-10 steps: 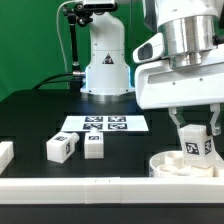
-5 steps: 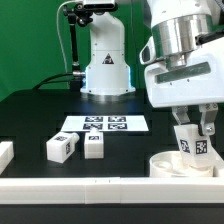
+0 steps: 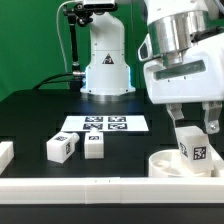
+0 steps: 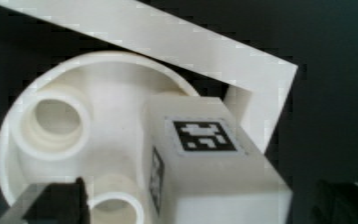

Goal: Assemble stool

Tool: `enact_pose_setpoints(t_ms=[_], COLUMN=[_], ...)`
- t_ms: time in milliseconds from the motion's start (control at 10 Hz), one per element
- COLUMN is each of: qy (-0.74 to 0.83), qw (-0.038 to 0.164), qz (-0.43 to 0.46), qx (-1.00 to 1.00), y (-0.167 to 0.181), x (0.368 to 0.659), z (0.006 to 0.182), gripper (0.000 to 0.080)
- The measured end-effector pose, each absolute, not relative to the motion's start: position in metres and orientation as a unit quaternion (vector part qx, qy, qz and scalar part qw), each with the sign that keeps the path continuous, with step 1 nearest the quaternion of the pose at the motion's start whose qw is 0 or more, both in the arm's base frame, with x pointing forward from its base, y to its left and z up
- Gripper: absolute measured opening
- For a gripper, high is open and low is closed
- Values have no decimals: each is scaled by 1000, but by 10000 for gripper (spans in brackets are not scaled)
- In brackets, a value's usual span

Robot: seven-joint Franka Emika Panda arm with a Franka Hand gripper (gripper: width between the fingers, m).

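Observation:
My gripper [image 3: 190, 122] is open around a white blocky stool leg [image 3: 193, 145] with a black-and-white tag, which stands upright over the round white seat [image 3: 172, 163] at the exterior view's right, close to the front rail. In the wrist view the leg [image 4: 211, 150] fills the middle, tag facing the camera, with the seat [image 4: 87, 85] and its round holes beside it. Dark fingertips [image 4: 51, 205] flank the leg. Two more legs [image 3: 61, 148] [image 3: 94, 146] lie on the black table at the centre left. A further white part [image 3: 4, 153] sits at the left edge.
The marker board [image 3: 104, 125] lies flat behind the loose legs. A long white rail [image 3: 90, 187] runs along the front edge and shows in the wrist view [image 4: 211, 50]. The robot base [image 3: 105, 60] stands at the back centre.
The gripper has turned and opened wider around the leg; the leg's tag now faces more towards the camera and sits lower over the seat.

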State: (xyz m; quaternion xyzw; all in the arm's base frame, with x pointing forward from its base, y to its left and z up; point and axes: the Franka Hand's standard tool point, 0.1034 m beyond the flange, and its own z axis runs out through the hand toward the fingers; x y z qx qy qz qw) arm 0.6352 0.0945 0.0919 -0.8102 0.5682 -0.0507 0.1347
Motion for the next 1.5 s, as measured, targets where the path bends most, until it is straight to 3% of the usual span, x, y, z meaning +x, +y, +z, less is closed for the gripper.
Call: enact_pose_setpoints(t_ms=[300, 500, 600, 900, 1500], qy=[532, 514, 472, 277, 47], qw=[138, 134, 128, 88, 57], qz=[-55, -56, -63, -91, -107], qx=[-834, -845, -870, -953, -991], y=[89, 90, 90, 93, 93], x=[639, 637, 637, 637, 638], z=[112, 108, 108, 108, 107], gripper=[649, 649, 649, 649, 649])
